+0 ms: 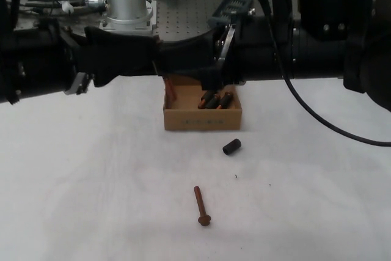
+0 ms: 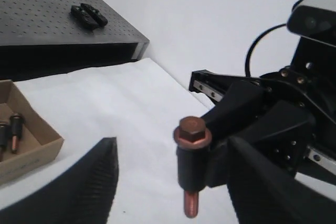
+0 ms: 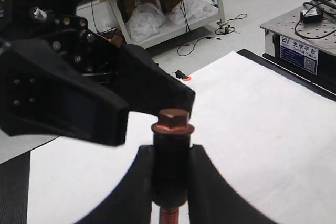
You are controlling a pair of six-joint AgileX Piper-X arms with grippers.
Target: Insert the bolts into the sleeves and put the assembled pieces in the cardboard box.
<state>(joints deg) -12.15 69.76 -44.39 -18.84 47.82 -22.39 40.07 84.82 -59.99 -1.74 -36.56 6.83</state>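
The insertion step looks done for this pair: the right gripper (image 3: 170, 153) is clamped on a black sleeve (image 3: 170, 169) held upright in the air, w/ a copper bolt (image 3: 173, 121) seated in it, head on top and threaded tip poking out below. The left gripper (image 2: 172, 141) faces it close by, fingers spread wide and touching nothing. In the high view both arms meet just behind the cardboard box (image 1: 201, 120), which already holds a few finished pieces (image 1: 215, 100). The left wrist view puts the box off to one side of the held piece, so it is near the box but prob. not over the opening yet. Next move, by this reading, is to carry the piece over the box, lower it, then open up – w/o knocking the bolt out or clipping the box wall. After that one more pair waits on the white cloth: a loose sleeve (image 1: 231, 147) just in front of the box, and a loose bolt (image 1: 200, 205) nearer the camera – well apart from each other.
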